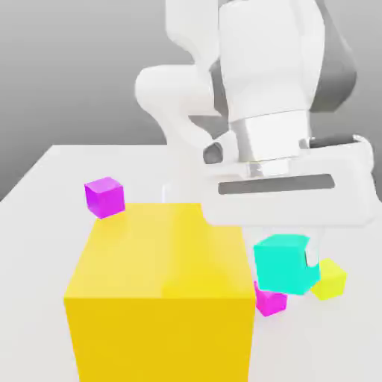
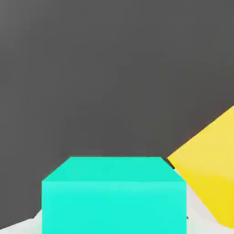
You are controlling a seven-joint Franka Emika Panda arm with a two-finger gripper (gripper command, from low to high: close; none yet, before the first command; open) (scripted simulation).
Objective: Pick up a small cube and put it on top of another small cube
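Above the white surface [image 1: 45,175], carried small plain cyan cube [image 1: 281,264] in pincer [image 1: 287,257] pinching it, best centred squarely over small plain yellow cube [image 1: 330,279] before lowering.

Two magenta cubes [image 1: 104,197] [image 1: 270,300], two yellow [image 1: 160,298] [image 1: 329,279], one cyan [image 1: 282,263]

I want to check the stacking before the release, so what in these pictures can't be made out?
- Small yellow cube: partly hidden behind the cyan cube in the exterior view, so any gap between them is unclear.
- Lower magenta cube: partly covered by the cyan cube.
- Pincer fingertips: largely hidden by the cyan cube.
- Cyan cube's underside: cut off by the hand view's edge.
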